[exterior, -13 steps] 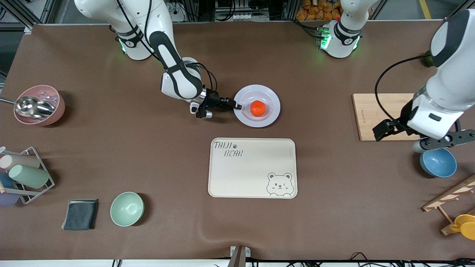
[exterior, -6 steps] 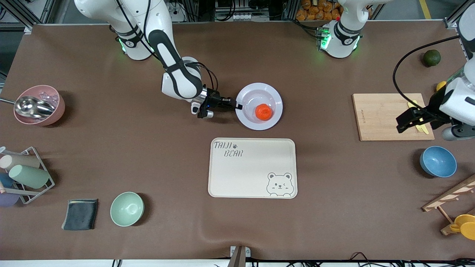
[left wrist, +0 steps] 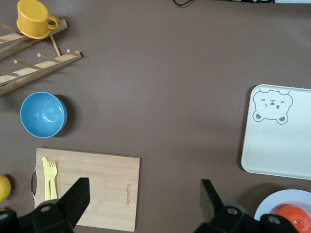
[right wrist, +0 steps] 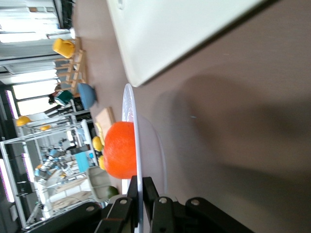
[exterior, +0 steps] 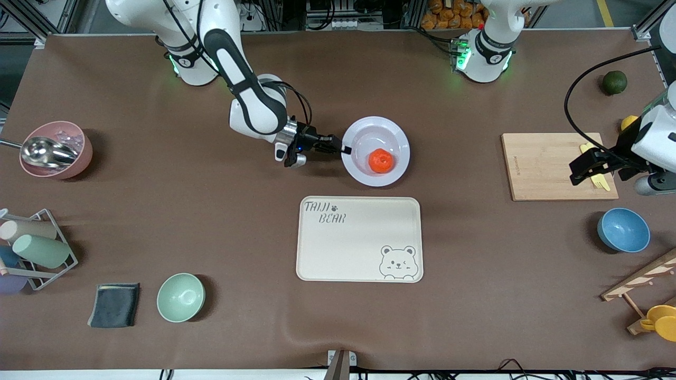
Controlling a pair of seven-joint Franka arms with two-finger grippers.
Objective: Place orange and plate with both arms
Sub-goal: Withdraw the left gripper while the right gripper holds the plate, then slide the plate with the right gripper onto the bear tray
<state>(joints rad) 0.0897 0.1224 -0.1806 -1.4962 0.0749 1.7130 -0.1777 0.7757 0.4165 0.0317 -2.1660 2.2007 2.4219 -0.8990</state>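
Note:
The pale plate (exterior: 393, 137) is held a little above the table, over the spot just past the cream bear tray. The orange (exterior: 381, 160) lies in it, toward the front-camera side. My right gripper (exterior: 343, 149) is shut on the plate's rim at the right arm's end; in the right wrist view its fingers (right wrist: 150, 191) pinch the thin rim (right wrist: 137, 155) with the orange (right wrist: 119, 150) just past them. My left gripper (exterior: 607, 171) is open and empty, over the wooden cutting board (exterior: 549, 166); its fingers (left wrist: 77, 196) stand wide apart.
The cream bear tray (exterior: 359, 239) lies nearer the front camera than the plate. A blue bowl (exterior: 623, 230), a mug rack (exterior: 644, 295), a dark green fruit (exterior: 615, 82) and a lemon (exterior: 628, 122) are at the left arm's end. A pink bowl (exterior: 55, 150), green bowl (exterior: 180, 297) and cloth (exterior: 113, 304) are at the right arm's end.
My right gripper has lifted the plate by its rim and carried it toward the left arm's end; the orange rolled forward in it. My left arm rose and drew back from the blue bowl.

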